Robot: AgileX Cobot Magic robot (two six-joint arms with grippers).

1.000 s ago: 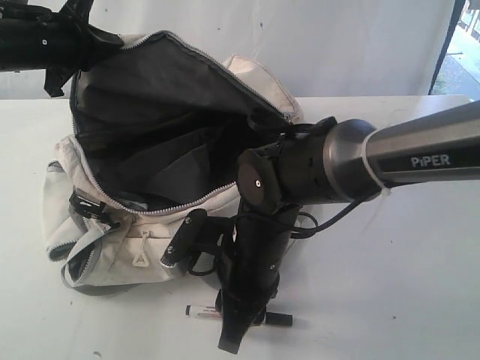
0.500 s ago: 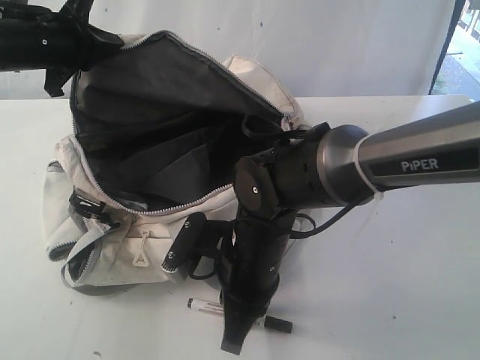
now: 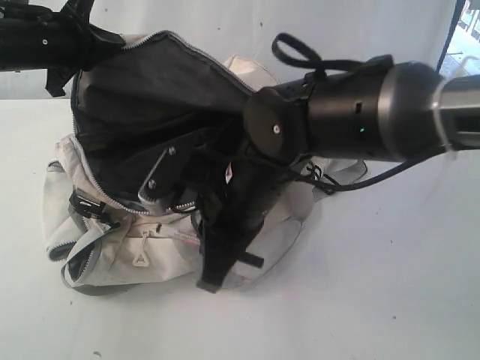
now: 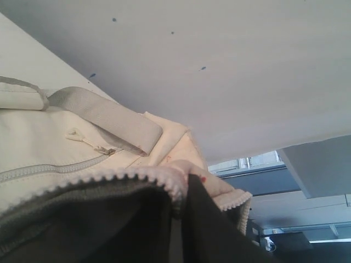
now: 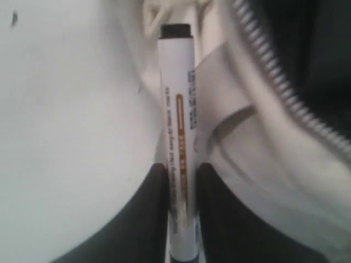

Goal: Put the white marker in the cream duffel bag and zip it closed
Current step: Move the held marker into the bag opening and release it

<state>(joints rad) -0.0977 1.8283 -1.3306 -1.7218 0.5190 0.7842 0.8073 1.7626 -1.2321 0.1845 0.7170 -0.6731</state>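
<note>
Two steps remain, I judge: dropping the marker in and zipping up. Exterior view: the cream duffel bag (image 3: 105, 259) gapes, with the left gripper (image 3: 71, 41) holding its flap up and the right gripper (image 3: 214, 262) over the front wall. Left wrist view: the jaws are clamped on the bag's rim. Right wrist view: fingers (image 5: 145, 219) pinch the white marker (image 5: 176, 98) outside the zipper teeth (image 5: 285, 87), with a grey strap (image 5: 230, 118) between.

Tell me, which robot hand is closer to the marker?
Right. The right gripper clamps the marker beside the bag; the left gripper holds the bag's top edge up, away from it.
</note>
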